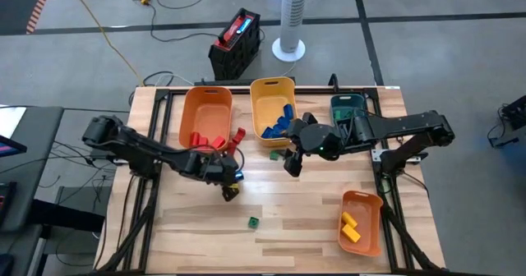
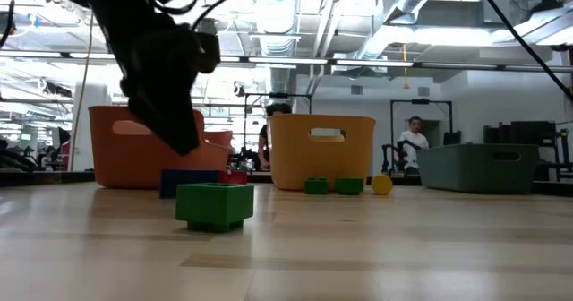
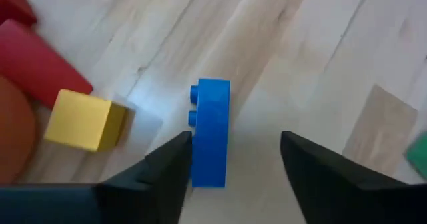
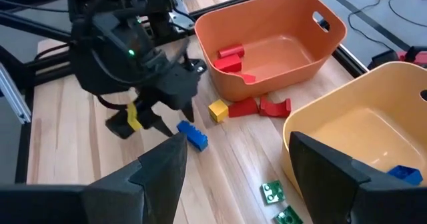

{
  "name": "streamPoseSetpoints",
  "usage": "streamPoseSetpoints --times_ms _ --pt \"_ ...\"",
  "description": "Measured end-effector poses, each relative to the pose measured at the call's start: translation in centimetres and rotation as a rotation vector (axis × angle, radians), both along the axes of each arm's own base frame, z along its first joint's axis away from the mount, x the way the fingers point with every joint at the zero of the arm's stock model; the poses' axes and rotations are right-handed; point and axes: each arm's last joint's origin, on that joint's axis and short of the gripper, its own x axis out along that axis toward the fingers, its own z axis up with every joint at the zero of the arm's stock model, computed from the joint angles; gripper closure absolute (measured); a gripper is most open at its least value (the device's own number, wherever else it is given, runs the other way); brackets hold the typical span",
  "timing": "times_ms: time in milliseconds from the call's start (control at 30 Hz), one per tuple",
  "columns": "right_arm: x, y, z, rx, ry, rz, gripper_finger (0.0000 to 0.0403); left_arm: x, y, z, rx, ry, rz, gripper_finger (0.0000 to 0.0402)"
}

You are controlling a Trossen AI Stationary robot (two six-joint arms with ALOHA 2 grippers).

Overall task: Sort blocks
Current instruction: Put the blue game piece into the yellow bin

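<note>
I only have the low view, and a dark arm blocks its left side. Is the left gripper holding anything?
Observer: No. The left gripper is open, with a blue brick sitting on the table between its fingers.
Operator: Anything beside it?
Observer: A yellow block, close to the brick.
Operator: Where do blues go?
Observer: The yellow bin already holds blue bricks; the right gripper hovers open near it.

Four bins sit on the wooden table (image 1: 271, 235): an orange bin (image 1: 205, 112), a yellow bin (image 1: 272, 98) and a teal bin (image 1: 348, 108) along the far edge, and another orange bin (image 1: 366, 204) nearer. On the floor beyond stand a white tower fan (image 1: 290, 17) and a black crate (image 1: 234, 42), with a yellow cable (image 1: 107, 38) trailing past.
</note>
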Motion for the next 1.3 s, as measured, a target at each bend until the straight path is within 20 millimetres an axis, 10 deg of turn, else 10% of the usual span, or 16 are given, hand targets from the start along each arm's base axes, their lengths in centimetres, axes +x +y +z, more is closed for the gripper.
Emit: streamPoseSetpoints --times_ms 333,633,833,1300 --pt "0.0 0.0 0.0 -0.005 0.002 0.003 0.0129 1.4 1.4 -3.0 -0.018 0.086 0.042 0.0146" --pt "0.0 0.0 0.0 -0.022 0.010 0.016 0.0129 1.9 1.0 -4.2 -0.080 0.108 0.051 0.0209" --pt "0.0 0.0 0.0 -0.027 0.012 0.019 0.0129 2.3 0.8 -1.6 -0.101 0.024 0.009 0.0317" --pt "-0.1 0.2 0.0 -0.026 0.012 0.026 0.0129 2.8 5.3 6.2 0.047 -0.246 0.093 0.0320"
